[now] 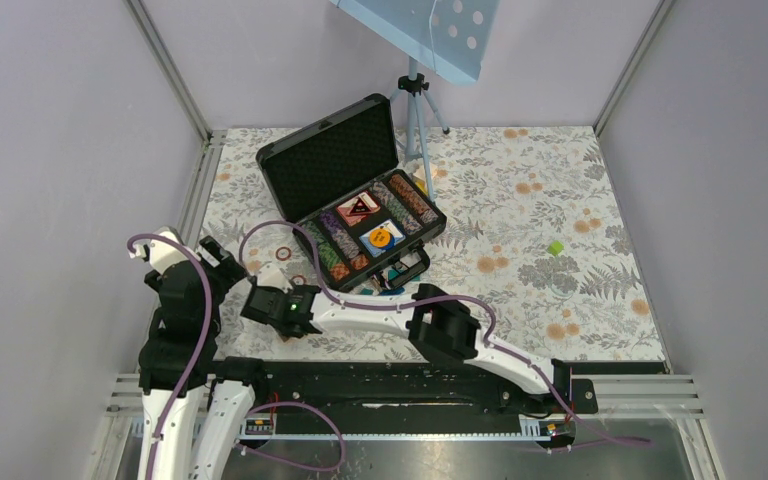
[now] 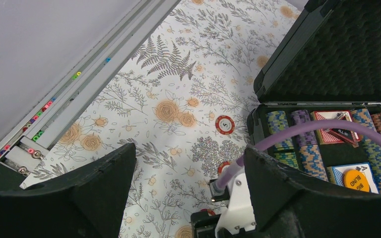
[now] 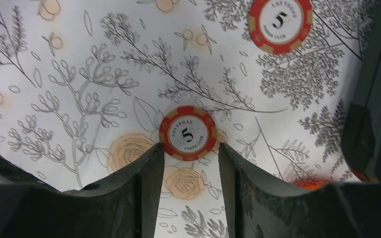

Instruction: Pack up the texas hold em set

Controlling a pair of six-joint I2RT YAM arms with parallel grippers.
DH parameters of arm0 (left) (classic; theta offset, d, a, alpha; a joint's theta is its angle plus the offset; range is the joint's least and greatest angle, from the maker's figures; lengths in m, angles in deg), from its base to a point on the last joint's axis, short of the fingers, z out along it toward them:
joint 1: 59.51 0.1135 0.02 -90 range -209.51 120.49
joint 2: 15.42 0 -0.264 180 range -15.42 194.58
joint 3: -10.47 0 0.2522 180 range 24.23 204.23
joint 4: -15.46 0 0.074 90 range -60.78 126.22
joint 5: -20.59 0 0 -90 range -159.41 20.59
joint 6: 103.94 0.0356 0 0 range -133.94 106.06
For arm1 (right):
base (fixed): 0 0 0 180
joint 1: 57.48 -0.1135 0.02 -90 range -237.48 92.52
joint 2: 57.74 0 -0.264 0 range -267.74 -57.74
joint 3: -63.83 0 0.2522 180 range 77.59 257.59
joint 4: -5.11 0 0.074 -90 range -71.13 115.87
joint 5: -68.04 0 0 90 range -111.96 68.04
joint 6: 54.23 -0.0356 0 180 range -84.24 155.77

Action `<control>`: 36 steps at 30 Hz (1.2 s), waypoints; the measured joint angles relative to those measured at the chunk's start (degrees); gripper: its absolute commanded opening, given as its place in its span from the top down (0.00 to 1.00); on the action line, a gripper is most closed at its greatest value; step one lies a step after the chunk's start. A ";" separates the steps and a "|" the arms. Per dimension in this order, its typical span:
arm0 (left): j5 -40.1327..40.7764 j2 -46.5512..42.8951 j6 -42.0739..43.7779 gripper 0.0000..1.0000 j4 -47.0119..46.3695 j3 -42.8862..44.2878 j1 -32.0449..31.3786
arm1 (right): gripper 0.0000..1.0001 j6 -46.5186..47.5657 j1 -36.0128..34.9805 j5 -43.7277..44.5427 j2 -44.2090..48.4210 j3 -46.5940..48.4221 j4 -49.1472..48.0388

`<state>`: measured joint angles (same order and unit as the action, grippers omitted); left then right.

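A red-and-tan round poker chip [image 3: 188, 133], marked "LAS VEGAS 5 POKER CLUB", lies flat on the floral bench [image 3: 54, 99]. Its near edge is flanked by the narrowly set right end effector [image 3: 191, 148]; whether it is gripped cannot be told. The left end effector [image 2: 188, 153] is held wide and empty beside the open black foam-lined briefcase [image 2: 327, 49].

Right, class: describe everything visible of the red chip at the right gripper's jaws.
The chip is round: red rim with tan stripes, white centre printed LAS VEGAS 5 POKER CLUB. It lies flat, face up, on the floral table, at the tips of the right gripper; the jaws flank its near edge, contact unclear.
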<state>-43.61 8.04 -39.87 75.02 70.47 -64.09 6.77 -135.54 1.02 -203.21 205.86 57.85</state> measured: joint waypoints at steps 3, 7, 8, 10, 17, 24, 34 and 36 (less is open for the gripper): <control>0.04 -0.24 0.00 0.21 -0.02 0.00 0.00 | 0.49 0.66 0.00 0.39 3.08 -5.44 -2.10; 0.07 -0.24 0.00 0.21 0.00 0.00 0.00 | 0.48 1.14 0.02 0.42 7.41 -13.11 -5.14; 0.09 -0.24 0.00 0.21 -0.02 0.00 0.00 | 0.47 1.18 0.04 0.42 8.70 -15.30 -5.75; 0.09 -0.24 0.00 0.21 0.00 0.00 -0.02 | 0.41 1.36 0.04 0.39 10.29 -17.73 -6.45; 0.20 -0.24 0.00 0.21 0.00 0.00 -0.04 | 0.31 2.86 0.07 -0.83 9.97 -15.02 -7.15; 0.52 -0.24 0.00 0.21 0.00 0.00 -0.04 | 0.36 3.34 0.15 -1.75 3.58 -3.34 -4.98; 0.52 -0.24 0.02 0.21 0.00 0.00 -0.11 | 0.36 2.62 0.83 -2.03 1.03 -2.27 -3.28; 0.52 -0.24 0.02 0.21 0.00 0.00 -0.11 | 0.38 2.60 0.98 -2.10 1.03 -2.34 -3.32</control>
<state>-43.08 7.80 -39.85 75.02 70.47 -64.20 9.37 -134.55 -1.08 -202.18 203.52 54.53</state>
